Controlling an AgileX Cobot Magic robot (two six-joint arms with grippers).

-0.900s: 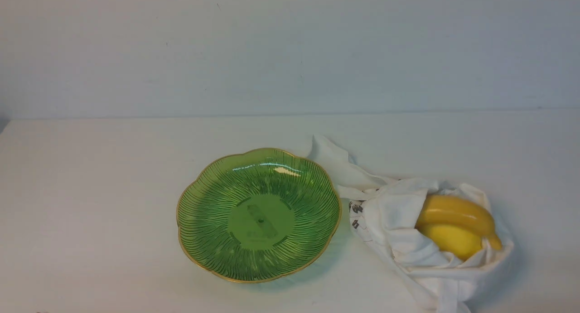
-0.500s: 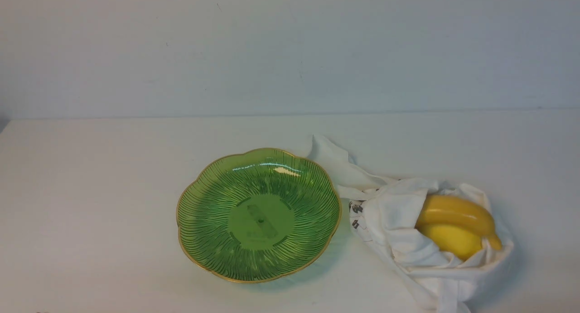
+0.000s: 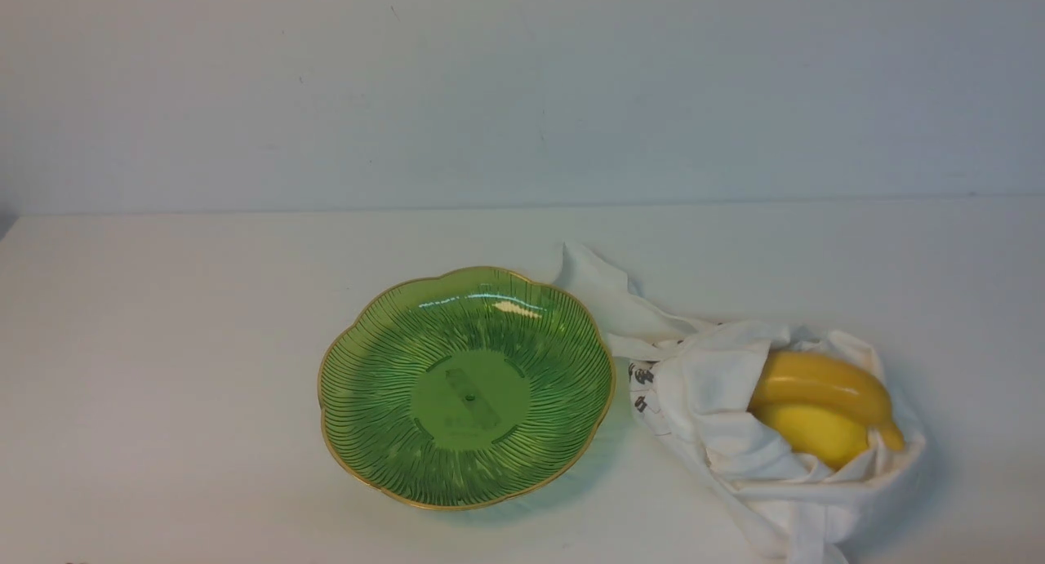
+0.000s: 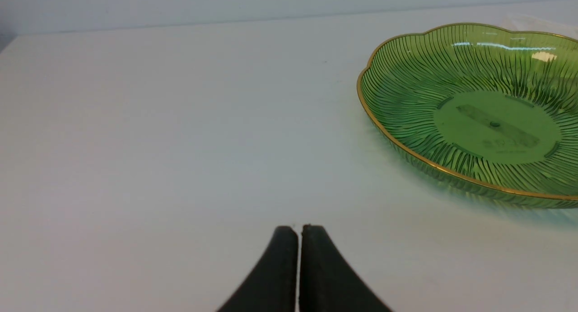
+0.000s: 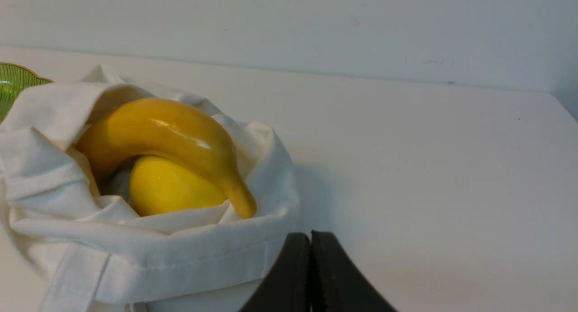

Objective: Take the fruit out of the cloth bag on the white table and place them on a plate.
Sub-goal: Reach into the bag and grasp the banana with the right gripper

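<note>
Left pincer (image 4: pixel 298 230): closed, empty.
Right pincer (image 5: pixel 310 237): closed, empty.
Banana (image 3: pixel 816 380): laid over lemon (image 3: pixel 808 433) inside cloth bag (image 3: pixel 710 384).
Plate (image 3: pixel 367 368): set beside it.

The left gripper (image 4: pixel 298 228) has its two black fingers pressed tight together, with only a thin line between them. The right gripper (image 5: pixel 310 234) looks the same, both fingers squeezed together.
</note>
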